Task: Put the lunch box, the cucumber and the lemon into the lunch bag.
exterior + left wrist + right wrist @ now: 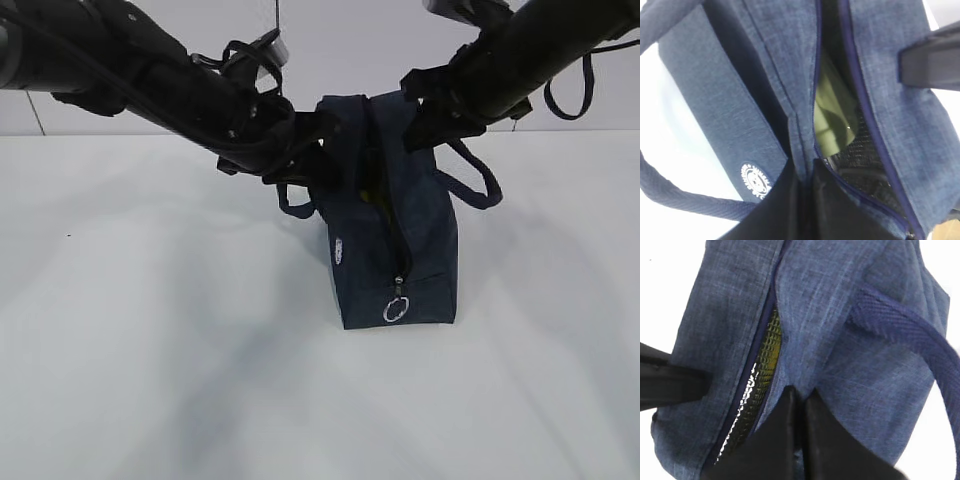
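The navy lunch bag [395, 250] stands upright on the white table, its top zipper open in a narrow slit. My left gripper [318, 150] [807, 167] is shut on the fabric at the slit's left edge. My right gripper [412, 125] [800, 392] is shut on the fabric of the right edge. Through the slit an olive-green surface [832, 115] shows against silvery lining [747, 390]; I cannot tell whether it is the lunch box or the cucumber. The lemon is hidden.
The silver ring pull [396, 310] hangs low on the bag's near end, by the round white logo [340, 252]. One loop handle [475, 185] droops right, the other [295, 205] left. White table [150, 350] surrounds the bag.
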`<state>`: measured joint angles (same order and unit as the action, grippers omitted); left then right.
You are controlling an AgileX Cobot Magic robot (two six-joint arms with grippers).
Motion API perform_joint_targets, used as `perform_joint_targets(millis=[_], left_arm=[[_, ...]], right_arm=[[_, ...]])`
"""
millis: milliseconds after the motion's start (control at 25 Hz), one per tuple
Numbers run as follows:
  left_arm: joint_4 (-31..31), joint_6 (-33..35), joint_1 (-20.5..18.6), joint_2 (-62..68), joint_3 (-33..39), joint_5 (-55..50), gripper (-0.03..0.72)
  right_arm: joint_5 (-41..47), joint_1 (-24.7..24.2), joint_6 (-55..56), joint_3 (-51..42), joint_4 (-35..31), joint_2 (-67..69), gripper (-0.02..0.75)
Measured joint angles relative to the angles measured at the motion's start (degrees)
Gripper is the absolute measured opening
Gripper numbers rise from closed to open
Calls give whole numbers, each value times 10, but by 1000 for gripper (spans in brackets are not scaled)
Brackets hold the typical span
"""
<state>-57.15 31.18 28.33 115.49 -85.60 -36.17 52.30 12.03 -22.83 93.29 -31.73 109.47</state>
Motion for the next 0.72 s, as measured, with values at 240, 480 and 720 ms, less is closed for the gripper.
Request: perform_joint_targets(millis=[240,480,720], left_arm=[[7,0,-8,0,0,1,2],[6,1,-9,0,0,6,2],[-17,34,-11,-3,0,11,2]], right_arm=[[-5,0,-16,0,-9,4,1],[-12,0,-34,0,-26,4,1],[-23,0,-58,0,-44,5,1]])
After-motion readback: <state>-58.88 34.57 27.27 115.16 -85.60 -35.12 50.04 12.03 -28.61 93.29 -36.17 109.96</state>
